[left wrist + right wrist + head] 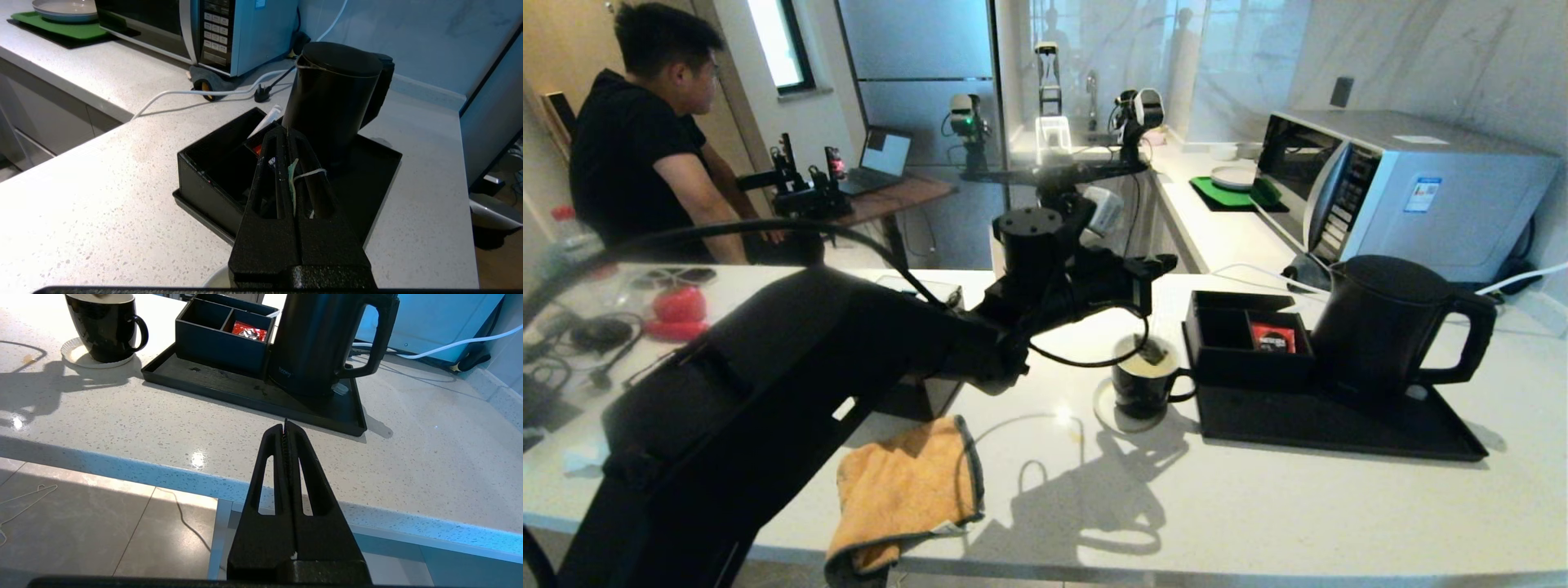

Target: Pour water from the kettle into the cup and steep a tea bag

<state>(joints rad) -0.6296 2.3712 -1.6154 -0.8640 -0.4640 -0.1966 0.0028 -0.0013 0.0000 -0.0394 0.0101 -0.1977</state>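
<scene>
Now steeping: left gripper (288, 163) pinched on tea bag (1152, 353) string above cup (1145, 384); right gripper (286, 433) closed, idle; next, dunk gently

1. Left arm (792, 359): matte black housings, bulky, w/ cylindrical joint cap (1029, 224).
2. Black cable (1094, 359) looped at wrist.
3. Grippers (286, 426): textured black tapered fingers w/ slots.
</scene>
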